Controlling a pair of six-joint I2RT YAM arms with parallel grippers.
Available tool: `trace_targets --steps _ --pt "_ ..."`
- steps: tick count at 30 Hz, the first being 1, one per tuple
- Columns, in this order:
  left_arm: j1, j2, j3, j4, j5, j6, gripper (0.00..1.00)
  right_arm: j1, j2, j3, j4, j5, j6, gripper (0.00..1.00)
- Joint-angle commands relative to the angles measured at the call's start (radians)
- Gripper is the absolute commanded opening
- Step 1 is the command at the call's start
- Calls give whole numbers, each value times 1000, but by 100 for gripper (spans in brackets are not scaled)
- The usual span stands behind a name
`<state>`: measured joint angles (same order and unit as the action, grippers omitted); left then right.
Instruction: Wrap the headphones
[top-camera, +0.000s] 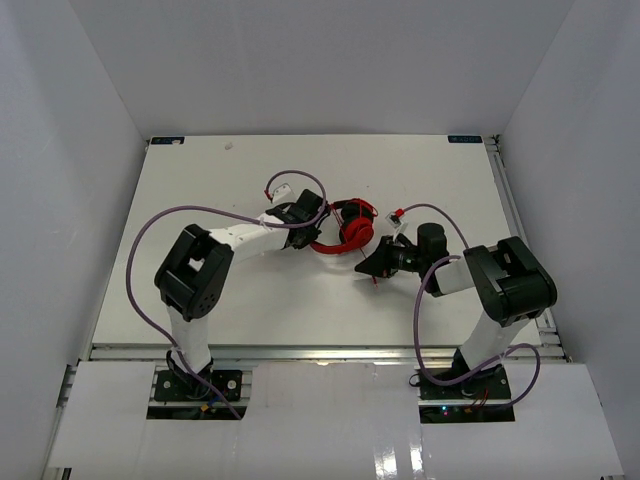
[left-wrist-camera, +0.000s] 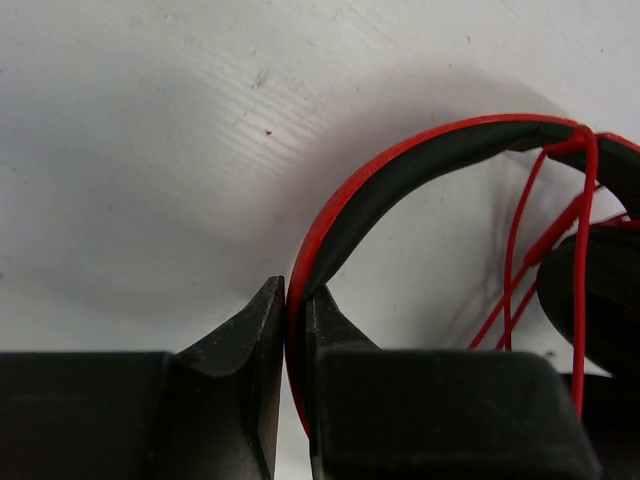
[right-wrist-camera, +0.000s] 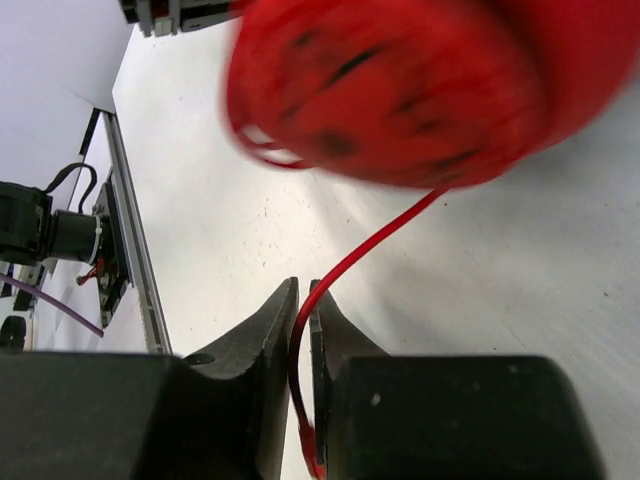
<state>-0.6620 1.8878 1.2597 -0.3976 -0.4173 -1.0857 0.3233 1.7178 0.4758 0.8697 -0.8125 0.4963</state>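
The red headphones (top-camera: 350, 237) lie on the white table near its middle. My left gripper (top-camera: 320, 224) comes at them from the left and is shut on the headband (left-wrist-camera: 400, 160), its jaws (left-wrist-camera: 297, 290) pinching the red-and-black band. The thin red cord (left-wrist-camera: 590, 250) crosses the band several times beside a black ear pad (left-wrist-camera: 600, 300). My right gripper (top-camera: 364, 269) sits just below the headphones. Its jaws (right-wrist-camera: 304, 288) stand almost together with the cord (right-wrist-camera: 380, 235) running between them up to the blurred red ear cup (right-wrist-camera: 400, 90).
Purple robot cables (top-camera: 150, 230) loop over the table beside each arm, one (top-camera: 450, 215) near the right wrist. White walls close in the table (top-camera: 250, 290) on three sides. A metal rail (top-camera: 505, 200) runs along the right edge.
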Motion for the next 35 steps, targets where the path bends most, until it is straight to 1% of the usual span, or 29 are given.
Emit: trace_targets --steps 1,4,6,7,8,10,11,12,14,15,16,17,20,21,22,24,27,28,29,33,35 --pt "-21 54 121 -7 -95 -44 0 9 44 41 -9 -59 -13 20" --pt "-36 100 170 -47 -117 -31 0 8 51 75 -92 -86 -58 27" --pt "-36 109 166 -61 -123 -50 0 6 41 106 -176 -119 -125 41" --pt "-37 105 158 -61 -129 -54 0 5 35 141 -234 -128 -162 46" --pt "-36 95 150 -61 -129 -49 8 -1 20 154 -326 -140 -219 55" --pt "-37 75 141 -58 -125 -23 30 -17 -37 188 -493 -129 -347 67" --pt "-37 61 136 -56 -120 -8 43 -28 -65 206 -581 -115 -415 73" --pt "-36 39 129 -55 -111 5 61 -45 -85 225 -685 -81 -490 81" --pt "-37 -8 98 -21 -89 57 81 -74 -185 238 -794 -26 -606 94" --pt "-36 -49 64 22 -60 104 90 -92 -216 252 -866 15 -650 95" --pt "-36 -95 22 83 -17 167 96 -110 -242 269 -935 60 -682 91" --pt "-36 -123 -5 121 33 224 98 -127 -280 280 -975 93 -719 90" --pt "-36 -295 -175 385 197 387 98 -157 -387 292 -1023 183 -781 90" --pt "-37 -364 -236 416 240 430 98 -160 -431 290 -1023 219 -776 90" --pt "-36 -405 -263 443 295 483 98 -161 -454 287 -1023 270 -765 90" --pt "-36 -493 -325 489 361 582 98 -162 -499 278 -1013 361 -712 90" --pt "-36 -612 -418 537 521 698 98 -166 -543 288 -1016 434 -646 90" --pt "-36 -677 -473 543 562 737 98 -166 -559 289 -1004 509 -625 90" --pt "-36 -717 -506 544 594 772 98 -168 -580 286 -987 551 -611 90" --pt "-34 -875 -620 510 613 826 98 -173 -668 260 -935 696 -618 90" --pt "-33 -946 -663 497 604 831 98 -178 -703 236 -903 728 -637 90"
